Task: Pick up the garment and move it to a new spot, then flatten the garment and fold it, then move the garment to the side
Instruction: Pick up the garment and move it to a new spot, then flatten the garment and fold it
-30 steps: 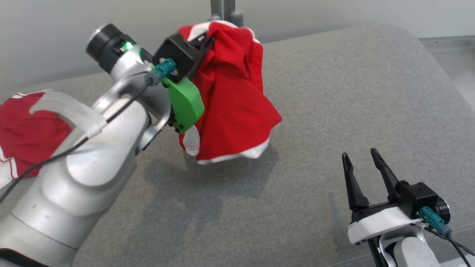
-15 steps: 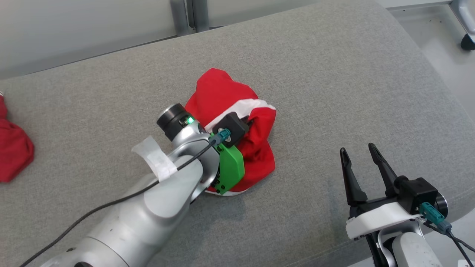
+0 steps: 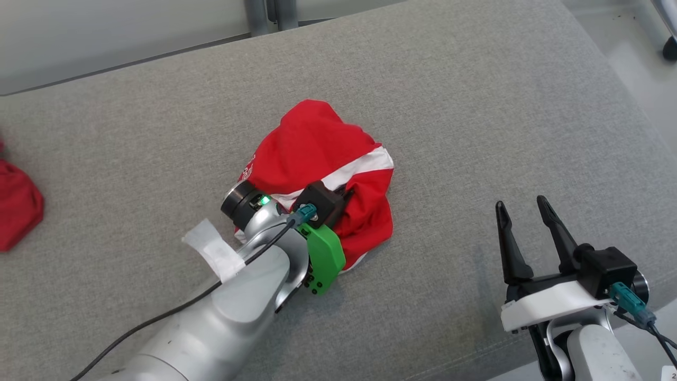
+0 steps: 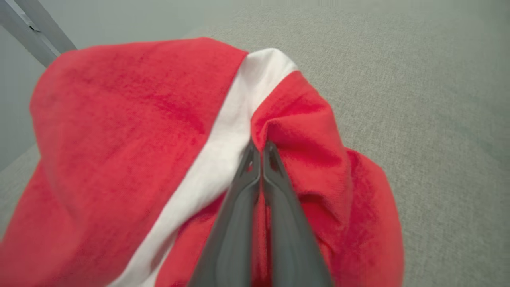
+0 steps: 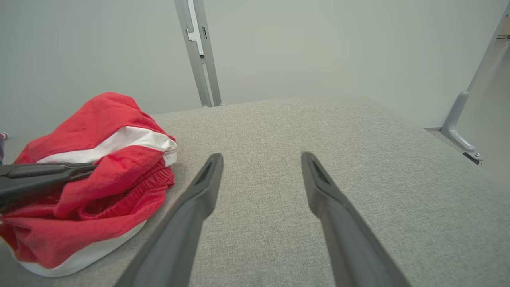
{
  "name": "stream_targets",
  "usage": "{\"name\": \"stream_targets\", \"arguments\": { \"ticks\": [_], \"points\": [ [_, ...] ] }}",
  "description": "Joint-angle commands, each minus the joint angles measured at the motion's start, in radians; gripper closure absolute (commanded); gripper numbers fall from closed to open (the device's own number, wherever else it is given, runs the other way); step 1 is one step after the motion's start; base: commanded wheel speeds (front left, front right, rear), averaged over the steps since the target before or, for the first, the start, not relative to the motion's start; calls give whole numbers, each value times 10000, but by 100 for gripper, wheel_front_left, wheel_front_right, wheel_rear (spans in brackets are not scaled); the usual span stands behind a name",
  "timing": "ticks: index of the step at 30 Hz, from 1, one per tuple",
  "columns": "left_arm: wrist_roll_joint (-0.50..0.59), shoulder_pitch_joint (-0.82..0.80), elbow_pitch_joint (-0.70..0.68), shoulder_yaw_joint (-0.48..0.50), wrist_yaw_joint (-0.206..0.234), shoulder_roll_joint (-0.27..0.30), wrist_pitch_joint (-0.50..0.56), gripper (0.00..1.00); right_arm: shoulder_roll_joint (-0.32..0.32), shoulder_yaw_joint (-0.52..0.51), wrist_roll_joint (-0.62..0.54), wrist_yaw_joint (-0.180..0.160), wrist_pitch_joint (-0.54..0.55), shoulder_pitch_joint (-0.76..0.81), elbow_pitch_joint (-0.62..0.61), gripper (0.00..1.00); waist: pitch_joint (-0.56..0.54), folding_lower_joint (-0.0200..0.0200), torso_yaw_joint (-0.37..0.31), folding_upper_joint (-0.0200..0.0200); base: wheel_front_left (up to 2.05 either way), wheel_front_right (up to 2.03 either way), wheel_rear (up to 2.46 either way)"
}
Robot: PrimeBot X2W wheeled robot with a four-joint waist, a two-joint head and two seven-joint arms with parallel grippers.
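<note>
Garment (image 3: 317, 148), judged limp and light, is clamped at a fold beside its white band (image 4: 223, 151) by the left gripper (image 4: 261, 146); right gripper (image 3: 521, 203) is spread wide, empty

Silver arm (image 3: 232, 309), green plate (image 3: 322, 254), black cable (image 3: 174, 309), dark-fingered right tool (image 3: 521, 202)

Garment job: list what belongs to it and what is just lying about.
Belongs to the job:
- garment, red with a white band, bunched on the cushion
- left gripper, shut on a fold of the garment
- right gripper, open, holding nothing

Just lying about:
- red cloth at the far left edge
- post behind the cushion
</note>
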Motion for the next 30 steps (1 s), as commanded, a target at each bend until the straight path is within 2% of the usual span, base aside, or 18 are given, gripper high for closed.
{"name": "stream_targets", "arguments": {
  "ticks": [1, 2, 10, 15, 23, 30],
  "points": [
    [-154, 141, -108, 10, 76, -18, -85, 45, -22, -44, -36, 1, -37, -113, -5, 0, -38, 0, 112, -1, 0, 0, 0],
    [-306, 194, -257, 1, 142, -18, -120, 0, -25, -81, -62, 1, -37, -96, -4, 0, -68, 0, 188, -1, 0, 0, 0],
    [-1967, 623, -1521, -157, 422, -4, -166, 0, -22, -269, -237, 1, -37, 127, 29, 0, -518, 0, 1027, -1, 0, 0, 0],
    [-2727, 1022, -1828, -118, 675, -4, -262, 0, -24, -398, -360, 1, -37, 283, 54, 0, -951, 0, 1558, -1, 0, 0, 0],
    [-3529, 1828, -1133, 480, 1070, 98, -498, 0, -26, -446, -443, 1, -37, 574, 112, 0, -1481, 0, 2038, -1, 0, 0, 0],
    [-4019, 2306, -21, 900, 1023, 213, -567, 0, -24, -356, -455, 1, -37, 598, 83, 0, -1478, 0, 1906, -1, 0, 0, 0]
  ]
}}
